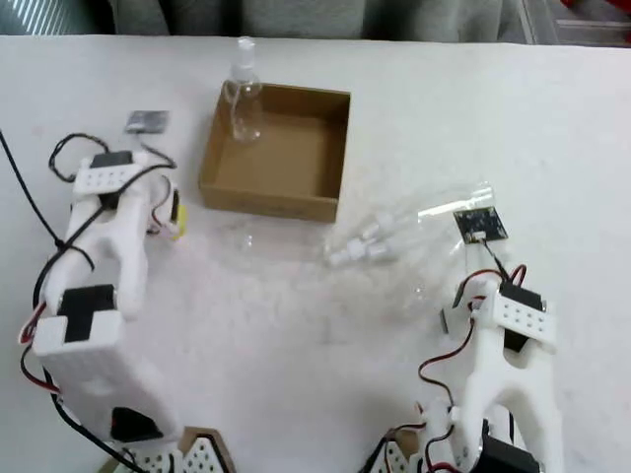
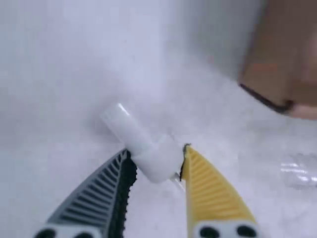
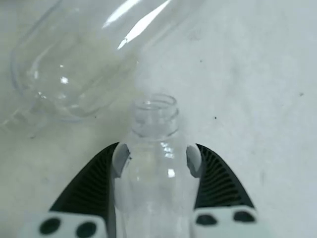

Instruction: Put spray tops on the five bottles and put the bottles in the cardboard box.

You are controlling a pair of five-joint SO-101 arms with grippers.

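Early days, I'd say. One capped bottle (image 1: 242, 94) looks to be standing in the cardboard box (image 1: 268, 200), at its 11 o'clock corner. The left gripper (image 2: 156, 154) is pinching a white spray top (image 2: 136, 136), and the right gripper (image 3: 156, 154) is clamped round an open-necked bottle (image 3: 153, 116). Loose bottles (image 1: 380, 238) lie at the box's 5 o'clock, so most of the job's left.

- Site type: robotics lab bench.
- Indicator: left arm (image 1: 94, 261) and right arm (image 1: 508, 360), white shells, exposed wiring (image 1: 431, 367), on a white table (image 1: 296, 340).
- Indicator: bare circuit board (image 1: 480, 225).
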